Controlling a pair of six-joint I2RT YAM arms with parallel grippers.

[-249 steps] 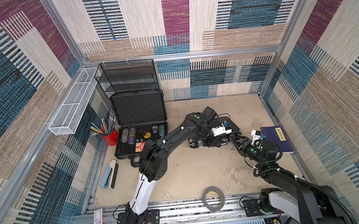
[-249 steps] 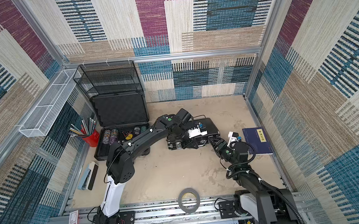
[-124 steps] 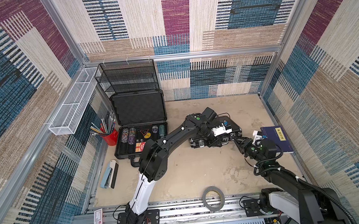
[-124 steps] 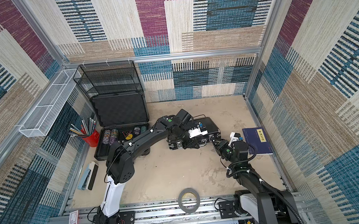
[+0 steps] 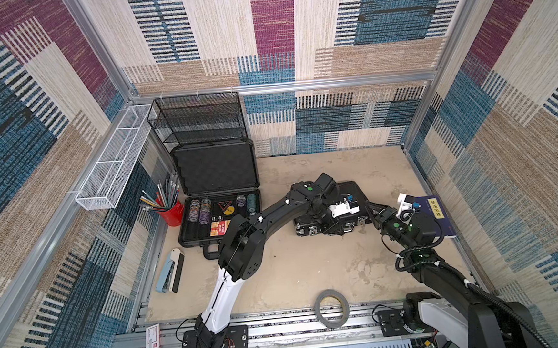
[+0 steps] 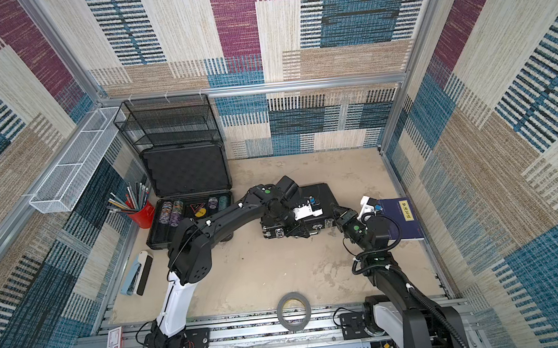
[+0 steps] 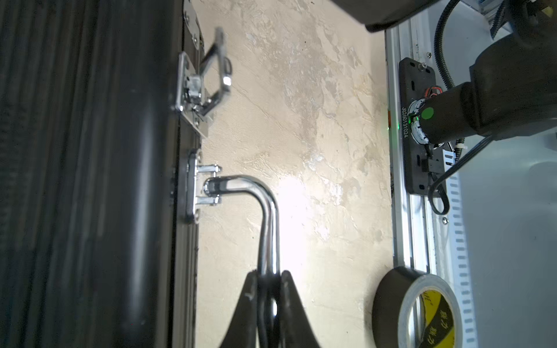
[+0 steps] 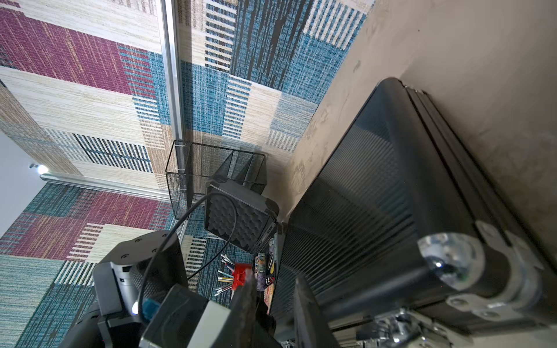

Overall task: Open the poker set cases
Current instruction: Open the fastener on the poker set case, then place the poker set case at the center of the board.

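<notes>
Chrome handle (image 7: 265, 211) of slim black case (image 5: 349, 190) pinched tight in left pincer (image 7: 268, 289). Black case is closed and tilted, handle side raised off surface (image 5: 311, 273). Right pincer (image 8: 272, 275) at its front corner, jaws narrowly apart; cannot tell whether anything is held, possibly nothing. Another black case (image 5: 217, 172) stands open just beside black case.

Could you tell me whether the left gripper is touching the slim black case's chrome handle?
Touching. The left wrist view shows the left gripper shut on the chrome handle of the slim black case, both fingers pressed against the bar.
</notes>
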